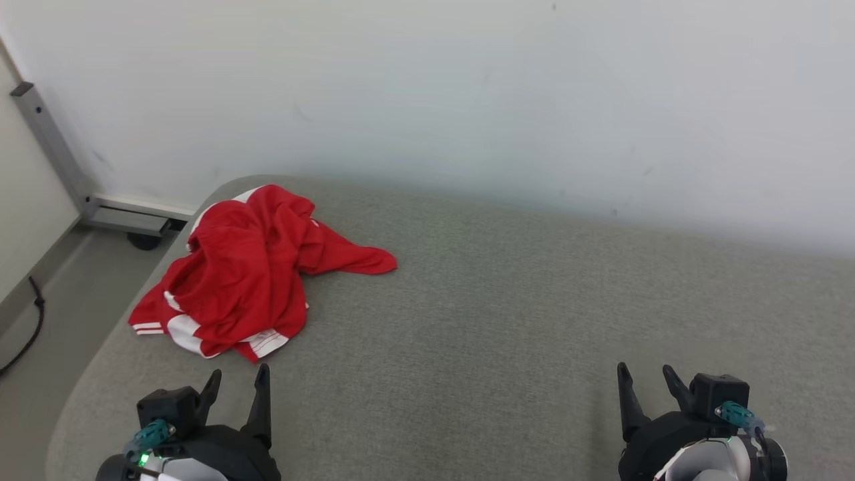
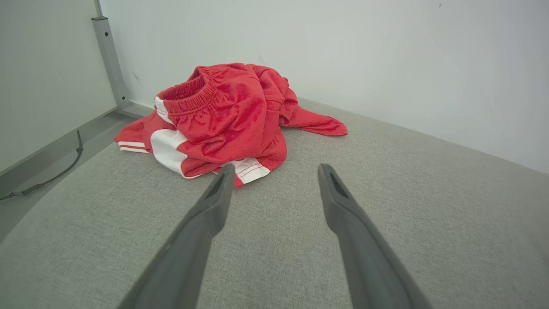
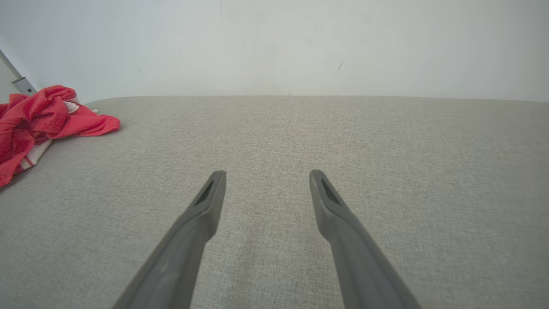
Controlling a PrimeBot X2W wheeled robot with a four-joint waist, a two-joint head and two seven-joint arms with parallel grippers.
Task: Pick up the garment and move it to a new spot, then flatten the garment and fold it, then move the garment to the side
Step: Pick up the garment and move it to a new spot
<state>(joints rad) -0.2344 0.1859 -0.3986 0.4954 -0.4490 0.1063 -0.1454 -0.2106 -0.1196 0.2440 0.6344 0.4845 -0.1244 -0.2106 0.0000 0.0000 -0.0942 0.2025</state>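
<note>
Left hand (image 1: pixel 238 371) hangs open, garment (image 1: pixel 240 280) just beyond.

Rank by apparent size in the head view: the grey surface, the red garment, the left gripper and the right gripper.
1. grey surface, by far the largest.
2. red garment.
3. left gripper and right gripper: about alike, both cut off by the bottom edge and close to the camera, so unranked.

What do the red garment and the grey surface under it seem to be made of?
The red garment is likely a thin synthetic sports knit, slightly shiny: sheen on its folds, a gathered elastic waistband. The grey surface seems a woven upholstery fabric, matte, with a fine speckled weave.
</note>
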